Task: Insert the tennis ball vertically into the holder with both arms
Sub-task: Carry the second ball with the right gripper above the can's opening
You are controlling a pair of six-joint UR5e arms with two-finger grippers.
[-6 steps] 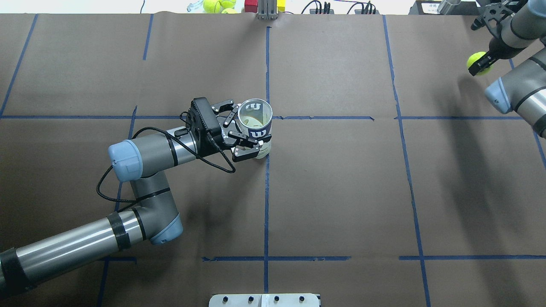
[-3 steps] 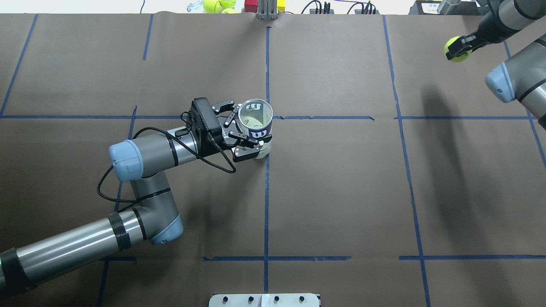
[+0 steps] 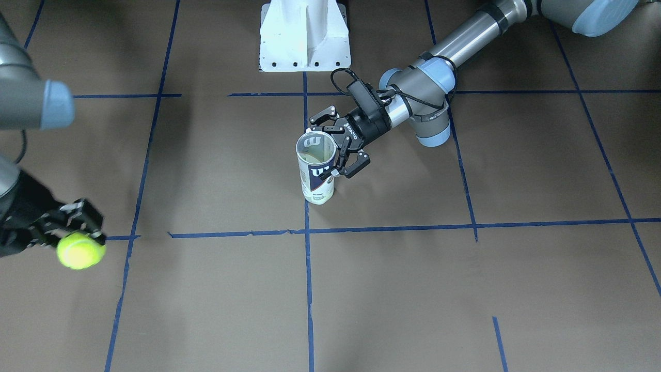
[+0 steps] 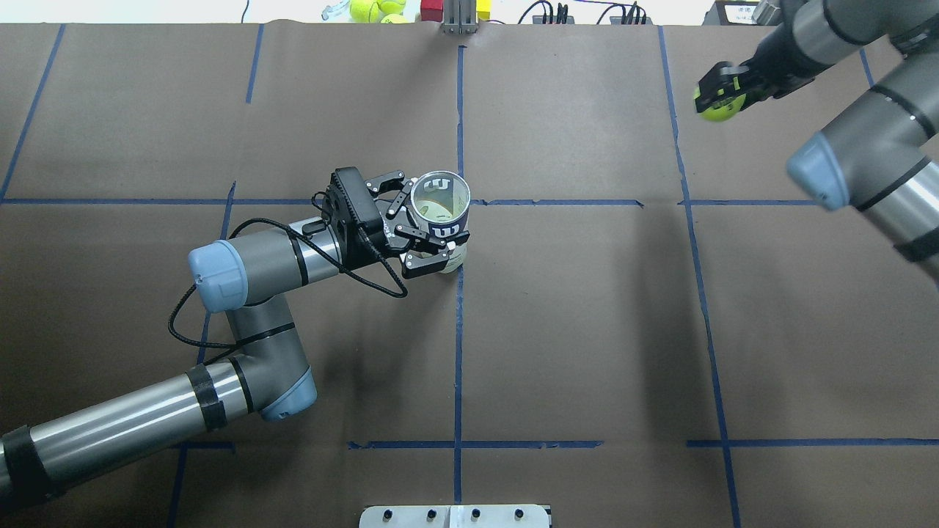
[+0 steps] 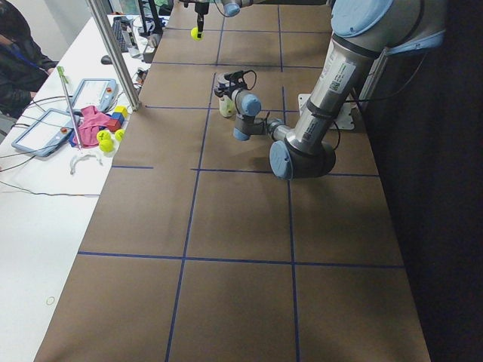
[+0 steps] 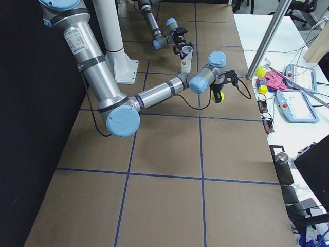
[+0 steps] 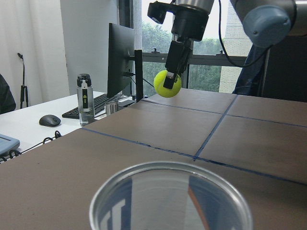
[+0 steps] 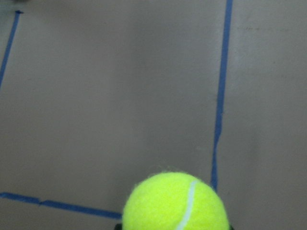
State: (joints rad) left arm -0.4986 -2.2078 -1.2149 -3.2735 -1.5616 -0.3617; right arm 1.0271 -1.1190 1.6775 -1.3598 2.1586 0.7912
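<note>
Fingers (image 4: 422,265) of your left gripper (image 4: 414,224) bracket the holder (image 3: 316,188) from both sides and look pressed against its wall, so I judge it clamped, standing upright on the table (image 4: 587,330) near the middle. Your right gripper (image 4: 717,92) is closed around the tennis ball (image 3: 80,251), carried in the air over the far right part of the table, well apart from the holder. The main risk, as I see it, is the fit: the ball looks about as wide as the can's mouth, so if you arrive off-centre it will catch on the rim instead of dropping in, and pushing down then could tip the can or twist it in the left grip. Watch too for the right fingers meeting the left ones, which sit just below the rim. Let go too high and the ball could bounce off the edge and roll away. As for contents, the holder's mouth is open and no bright ball shows inside; the pale tint at the bottom I cannot identify.
</note>
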